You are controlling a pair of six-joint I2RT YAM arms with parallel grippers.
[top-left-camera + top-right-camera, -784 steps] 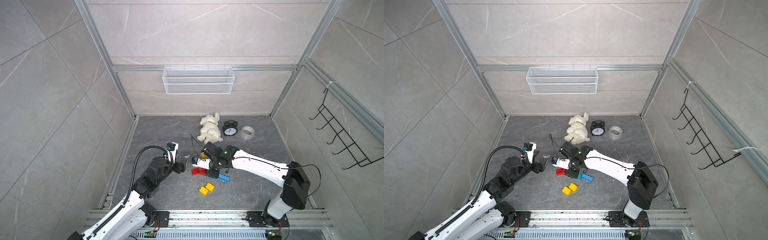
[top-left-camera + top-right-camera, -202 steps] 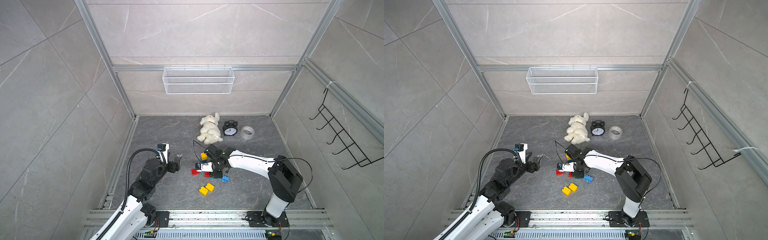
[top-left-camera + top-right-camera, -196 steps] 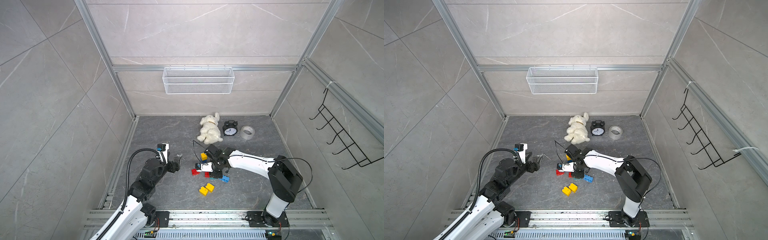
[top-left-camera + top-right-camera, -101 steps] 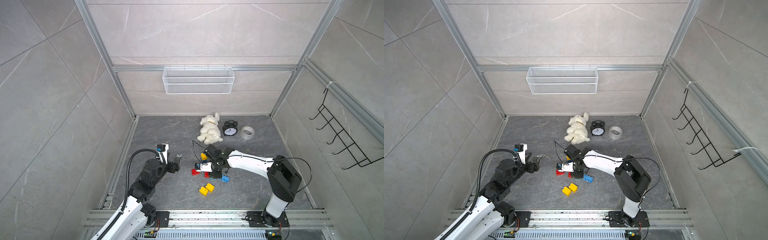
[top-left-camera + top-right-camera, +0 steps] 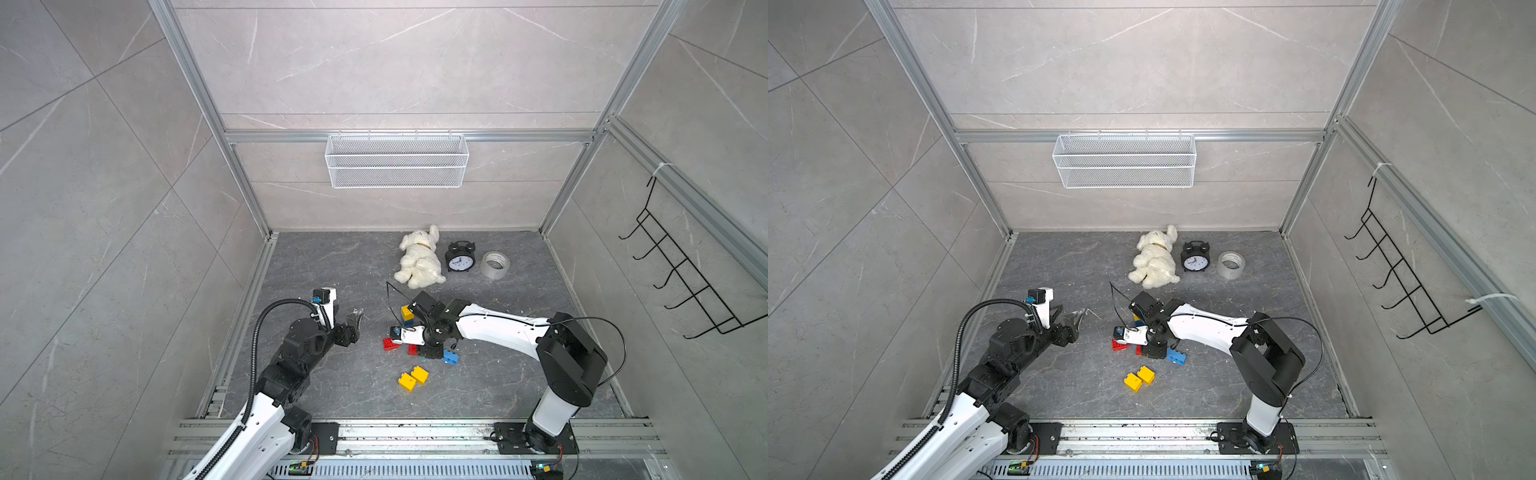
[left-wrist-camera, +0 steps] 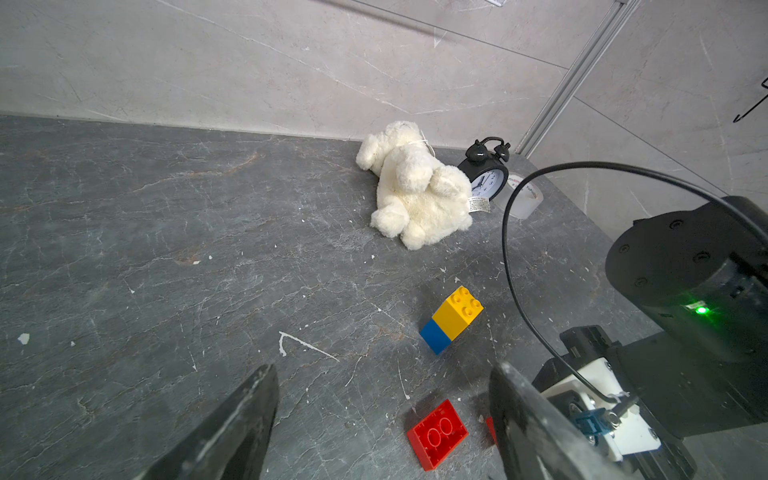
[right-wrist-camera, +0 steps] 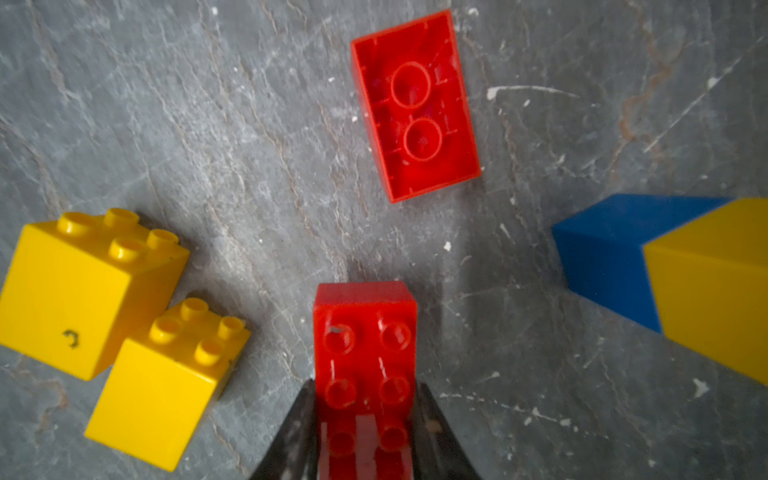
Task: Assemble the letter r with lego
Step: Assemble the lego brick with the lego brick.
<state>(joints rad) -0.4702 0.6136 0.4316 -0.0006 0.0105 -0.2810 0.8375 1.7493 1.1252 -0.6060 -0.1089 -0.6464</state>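
Note:
My right gripper (image 7: 365, 390) is shut on a red lego brick (image 7: 365, 332), studs up, low over the floor; in a top view this brick (image 5: 412, 350) peeks out beside the wrist. A second red brick (image 7: 415, 108) lies upside down just ahead. Two yellow bricks (image 7: 83, 286) (image 7: 166, 386) sit together to one side. A yellow-on-blue stack (image 6: 453, 320) stands upright. A lone blue brick (image 5: 450, 357) rests by the right wrist. My left gripper (image 6: 382, 374) (image 5: 355, 320) hovers open and empty, left of the bricks.
A white plush toy (image 5: 419, 259), a black alarm clock (image 5: 459, 259) and a tape roll (image 5: 495, 264) stand at the back of the grey floor (image 5: 332, 266). A wire basket (image 5: 397, 166) hangs on the back wall. A black cable (image 6: 511, 257) loops above the right wrist.
Since the oldest frames my left gripper has drawn back to the left, away from the bricks, and the right arm has swung in closer. Over the last second nothing has visibly moved.

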